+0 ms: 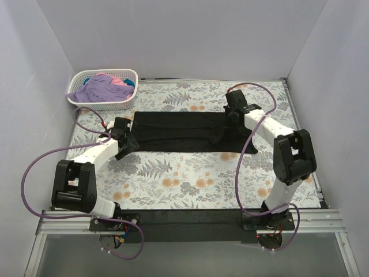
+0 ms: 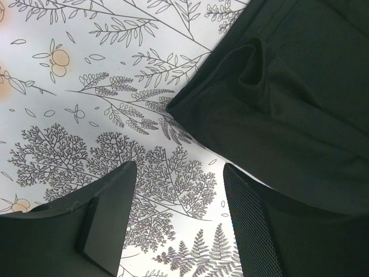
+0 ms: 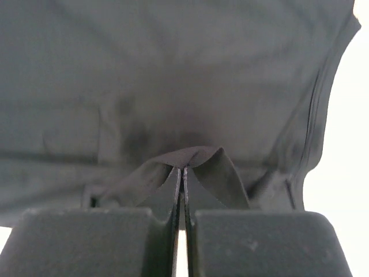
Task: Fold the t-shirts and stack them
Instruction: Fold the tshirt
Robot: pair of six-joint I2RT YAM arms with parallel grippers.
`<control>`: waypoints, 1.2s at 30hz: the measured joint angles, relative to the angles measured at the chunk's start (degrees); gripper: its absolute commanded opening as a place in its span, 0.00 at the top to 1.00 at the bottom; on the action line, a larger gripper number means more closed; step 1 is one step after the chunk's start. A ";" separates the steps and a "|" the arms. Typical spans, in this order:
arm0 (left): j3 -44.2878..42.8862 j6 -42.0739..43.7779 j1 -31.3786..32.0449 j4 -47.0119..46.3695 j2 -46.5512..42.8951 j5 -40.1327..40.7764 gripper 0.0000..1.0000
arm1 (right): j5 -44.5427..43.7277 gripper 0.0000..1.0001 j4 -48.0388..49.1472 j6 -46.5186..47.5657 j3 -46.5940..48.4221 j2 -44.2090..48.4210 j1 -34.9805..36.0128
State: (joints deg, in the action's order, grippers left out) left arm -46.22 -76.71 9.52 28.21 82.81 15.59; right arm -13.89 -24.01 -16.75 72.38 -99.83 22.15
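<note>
1. Folding the black t-shirt (image 1: 179, 131) looks to be the step in hand. It lies flattened into a long band across the far half of the tabletop (image 1: 173, 184), between the two arms. The other t-shirts (image 1: 102, 88), lavender with some pink and teal, sit heaped in the white basket (image 1: 76, 99) at the far left corner.
2. The right claw (image 3: 183, 171) is closed tight on a small raised tuck of black cloth at the shirt's right end. That pinch should soon be let go, leaving the fabric on the tabletop.
3. The left claw (image 2: 179, 173) is wide open and holds nothing. It hovers over bare printed tabletop, with the shirt's left corner just beyond its fingertips and off to one side.
4. It should shift onto that corner and close over every layer there. The left wrist view shows a doubled edge with a pucker.
5. Both ends should be straightened with the band left lying on the tabletop.
6. Catching only the top layer would likely undo the fold. The flap jutting out at the near right edge may need straightening.
</note>
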 measured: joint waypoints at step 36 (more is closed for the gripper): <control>-13.40 -1.97 0.00 0.22 6.93 -3.45 0.63 | 27.39 0.63 12.00 -2.36 -16.79 8.24 -17.42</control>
State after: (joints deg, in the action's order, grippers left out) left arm -59.61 -78.67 9.52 28.42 89.73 12.14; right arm 13.50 -12.01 -19.11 55.59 -91.59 4.73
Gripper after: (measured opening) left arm 0.390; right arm 0.372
